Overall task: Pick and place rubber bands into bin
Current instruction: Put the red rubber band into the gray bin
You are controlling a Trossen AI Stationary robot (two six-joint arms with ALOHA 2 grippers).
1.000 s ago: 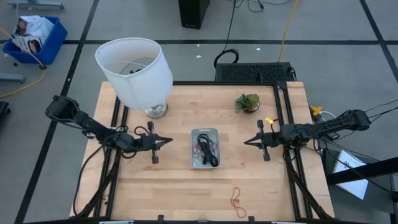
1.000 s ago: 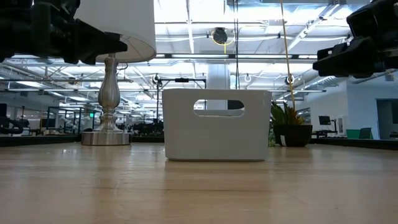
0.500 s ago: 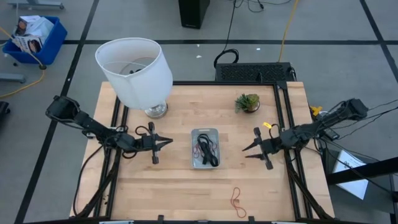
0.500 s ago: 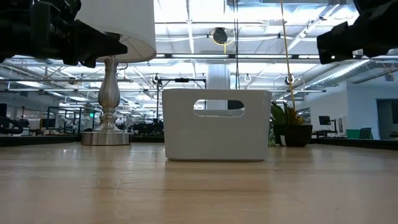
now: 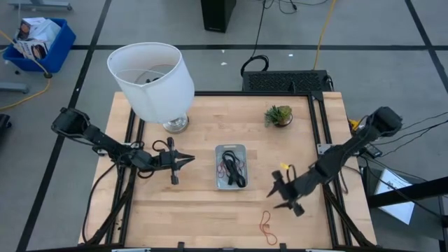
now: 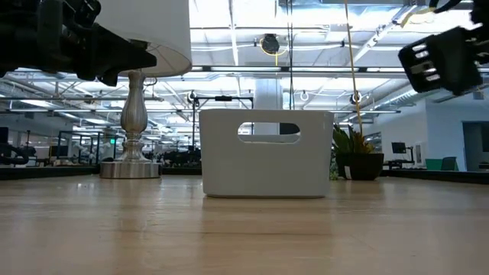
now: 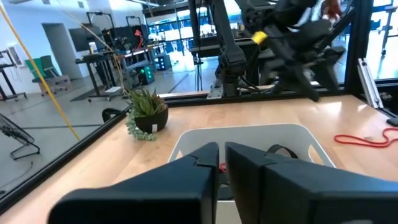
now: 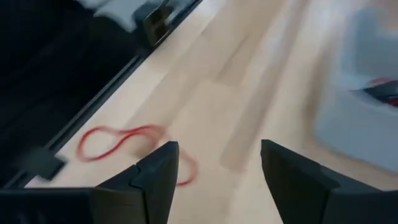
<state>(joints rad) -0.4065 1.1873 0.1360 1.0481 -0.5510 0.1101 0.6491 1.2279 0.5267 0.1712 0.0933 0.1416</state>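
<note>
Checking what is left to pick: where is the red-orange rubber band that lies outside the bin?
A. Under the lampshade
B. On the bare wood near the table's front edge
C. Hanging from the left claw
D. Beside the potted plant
B: the high view shows the red-orange rubber band lying alone on the wood by the table's front edge, apart from the bin, with the open right claw nearby.

Two slim dark jointed arms, a yellow tag (image 5: 285, 166) on the right one.
</note>
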